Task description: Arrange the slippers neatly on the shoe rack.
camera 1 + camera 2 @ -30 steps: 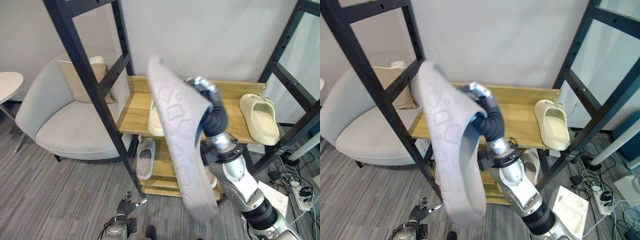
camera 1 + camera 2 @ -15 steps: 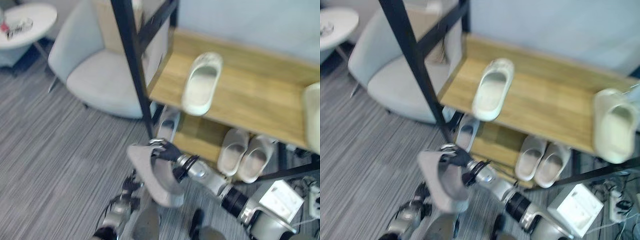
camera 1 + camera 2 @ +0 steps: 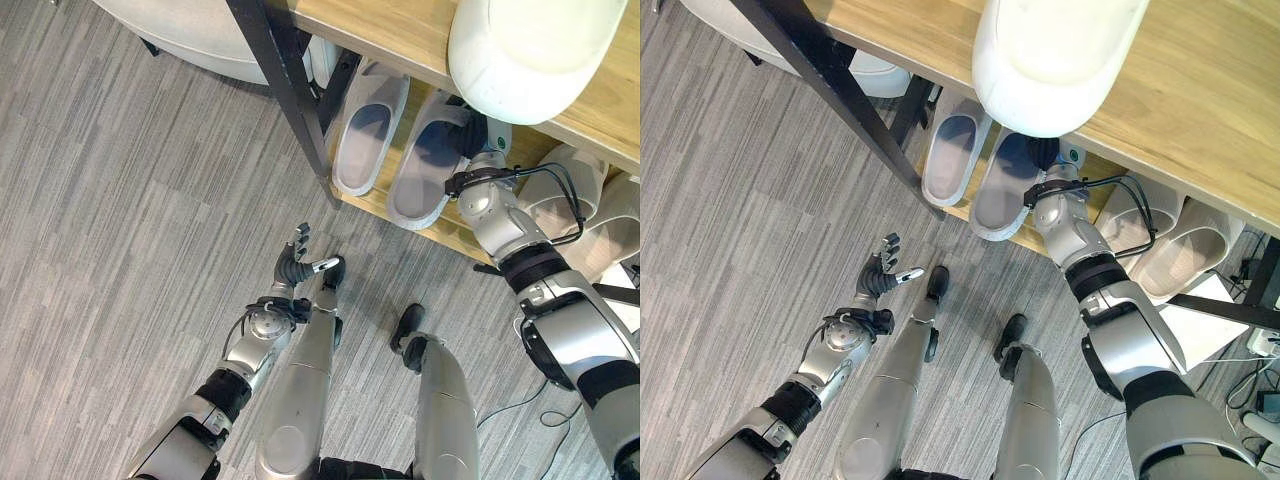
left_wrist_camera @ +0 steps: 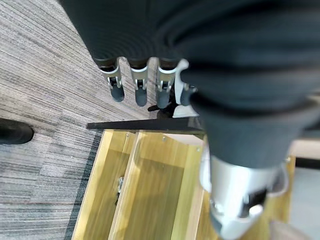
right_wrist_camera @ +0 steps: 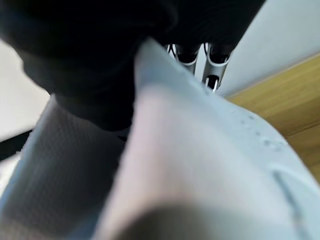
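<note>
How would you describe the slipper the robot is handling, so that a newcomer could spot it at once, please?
Find the wooden shoe rack and look at its lower shelf, beside the black post. Two pale grey slippers lie side by side there; it is the right-hand slipper, the one the right hand reaches.

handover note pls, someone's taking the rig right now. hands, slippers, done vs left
Right hand: reaching into the rack's lower shelf, on the grey slipper it is setting down; the right wrist view shows fingers against it, grip unclear.
Left hand: idle over the floor, fingers relaxed, holding nothing.
Slippers: that grey one lies beside a second grey slipper on the lower shelf, toes pointing in. Two more pale slippers lie further right on that shelf. A cream slipper is on the top shelf.
Done: grey pair is side by side.
Left: let go, pull the right arm out, check the alignment.
</note>
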Motion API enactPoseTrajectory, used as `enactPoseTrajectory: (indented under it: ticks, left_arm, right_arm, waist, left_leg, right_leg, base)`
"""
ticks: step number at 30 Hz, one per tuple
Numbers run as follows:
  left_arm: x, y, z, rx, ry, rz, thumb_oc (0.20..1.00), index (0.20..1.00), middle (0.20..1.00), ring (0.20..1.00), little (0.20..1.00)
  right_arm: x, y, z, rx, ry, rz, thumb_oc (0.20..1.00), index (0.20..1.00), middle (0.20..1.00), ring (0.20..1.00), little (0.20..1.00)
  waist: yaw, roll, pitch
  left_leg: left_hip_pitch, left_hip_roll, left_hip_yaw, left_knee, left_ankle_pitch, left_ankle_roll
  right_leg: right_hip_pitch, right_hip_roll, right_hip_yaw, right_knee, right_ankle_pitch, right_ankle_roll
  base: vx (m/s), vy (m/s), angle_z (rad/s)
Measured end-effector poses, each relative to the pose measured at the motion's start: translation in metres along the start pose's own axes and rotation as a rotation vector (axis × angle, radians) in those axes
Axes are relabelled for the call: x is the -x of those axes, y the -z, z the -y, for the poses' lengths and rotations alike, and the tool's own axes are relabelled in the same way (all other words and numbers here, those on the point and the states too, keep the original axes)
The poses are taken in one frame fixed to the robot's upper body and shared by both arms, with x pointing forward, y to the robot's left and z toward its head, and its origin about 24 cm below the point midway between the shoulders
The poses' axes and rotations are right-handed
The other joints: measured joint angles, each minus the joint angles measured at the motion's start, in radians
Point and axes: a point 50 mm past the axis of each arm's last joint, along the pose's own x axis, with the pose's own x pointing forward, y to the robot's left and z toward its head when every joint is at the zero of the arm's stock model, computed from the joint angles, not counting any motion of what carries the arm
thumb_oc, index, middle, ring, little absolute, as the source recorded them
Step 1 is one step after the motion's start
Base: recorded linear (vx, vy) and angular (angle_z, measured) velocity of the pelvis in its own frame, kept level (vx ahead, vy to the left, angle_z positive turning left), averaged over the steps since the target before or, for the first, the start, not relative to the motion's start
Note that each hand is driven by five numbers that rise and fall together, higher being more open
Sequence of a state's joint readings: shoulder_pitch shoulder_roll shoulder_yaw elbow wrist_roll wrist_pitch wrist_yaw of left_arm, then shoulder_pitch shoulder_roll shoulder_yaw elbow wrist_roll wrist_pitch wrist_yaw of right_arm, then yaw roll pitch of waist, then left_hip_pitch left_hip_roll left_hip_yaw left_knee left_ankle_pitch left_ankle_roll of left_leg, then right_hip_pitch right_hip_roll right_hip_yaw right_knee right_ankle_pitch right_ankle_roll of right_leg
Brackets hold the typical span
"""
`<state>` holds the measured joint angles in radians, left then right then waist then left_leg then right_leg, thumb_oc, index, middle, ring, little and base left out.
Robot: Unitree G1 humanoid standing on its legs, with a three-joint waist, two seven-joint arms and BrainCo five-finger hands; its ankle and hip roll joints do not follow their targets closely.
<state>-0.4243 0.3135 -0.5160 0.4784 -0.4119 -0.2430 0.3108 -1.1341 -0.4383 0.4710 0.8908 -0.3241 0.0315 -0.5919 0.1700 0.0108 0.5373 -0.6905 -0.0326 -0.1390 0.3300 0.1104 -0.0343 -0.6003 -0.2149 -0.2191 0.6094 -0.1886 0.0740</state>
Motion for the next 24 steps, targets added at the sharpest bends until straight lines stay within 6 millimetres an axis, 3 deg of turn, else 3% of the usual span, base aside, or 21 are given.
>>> enactPoseTrajectory:
  ticks: [5,9,10,11,15,24]
  left_arm:
    - [-0.011,-0.014,0.002,-0.014,0.005,0.04,1.0,1.0,1.0,1.0,1.0]
    - [-0.013,-0.019,-0.002,-0.022,-0.006,0.06,1.0,1.0,1.0,1.0,1.0]
    - [-0.012,-0.018,-0.003,-0.024,-0.009,0.056,1.0,1.0,1.0,1.0,1.0]
    - [-0.012,-0.017,-0.003,-0.024,-0.011,0.054,1.0,1.0,1.0,1.0,1.0]
    - [-0.012,-0.017,-0.003,-0.028,-0.013,0.052,1.0,1.0,1.0,1.0,1.0]
    - [-0.012,-0.018,-0.006,-0.027,-0.025,0.055,1.0,1.0,1.0,1.0,1.0]
  right_arm:
    - [-0.012,-0.011,-0.003,-0.021,-0.007,-0.051,0.2,0.2,0.2,0.2,0.2]
    - [-0.022,-0.019,-0.001,-0.037,-0.002,-0.091,0.2,0.2,0.2,0.2,0.2]
    - [-0.021,-0.017,-0.002,-0.042,-0.007,-0.112,0.467,0.467,0.467,0.467,0.467]
    - [-0.021,-0.013,-0.003,-0.035,-0.013,-0.132,1.0,1.0,1.0,1.0,1.0]
    - [-0.011,0.014,-0.011,-0.035,-0.095,-0.285,1.0,1.0,1.0,1.0,1.0]
    - [-0.013,0.018,-0.009,-0.018,-0.127,-0.281,1.0,1.0,1.0,1.0,1.0]
  waist:
    - [0.0,0.0,0.0]
    - [0.007,-0.001,-0.001]
    - [0.011,-0.001,-0.002]
    - [0.013,0.0,-0.002]
    - [0.029,0.002,-0.003]
    - [0.026,0.005,-0.005]
  left_leg:
    - [-0.016,-0.005,-0.007,0.019,-0.004,0.001]
    - [-0.042,-0.007,-0.012,0.025,-0.01,-0.006]
    - [-0.044,-0.007,-0.013,0.025,-0.01,-0.006]
    - [-0.044,-0.007,-0.013,0.024,-0.011,-0.006]
    - [-0.04,-0.019,-0.012,0.014,-0.01,-0.006]
    - [-0.02,-0.02,-0.011,0.01,0.005,-0.012]
  right_leg:
    - [-0.019,-0.003,0.003,0.028,-0.004,0.001]
    - [-0.054,-0.007,0.005,0.051,-0.017,-0.019]
    - [-0.057,-0.008,0.006,0.054,-0.02,-0.014]
    - [-0.059,-0.012,0.007,0.056,-0.021,-0.013]
    - [-0.069,-0.019,0.019,0.068,-0.026,-0.009]
    - [-0.053,-0.018,0.023,0.067,-0.018,-0.007]
  base:
    - [0.0,0.002,0.01]
    - [0.0,0.01,0.03]
    - [0.0,0.0,0.0]
    - [0.0,0.0,0.0]
    - [0.0,0.0,0.0]
    - [0.0,0.001,-0.01]
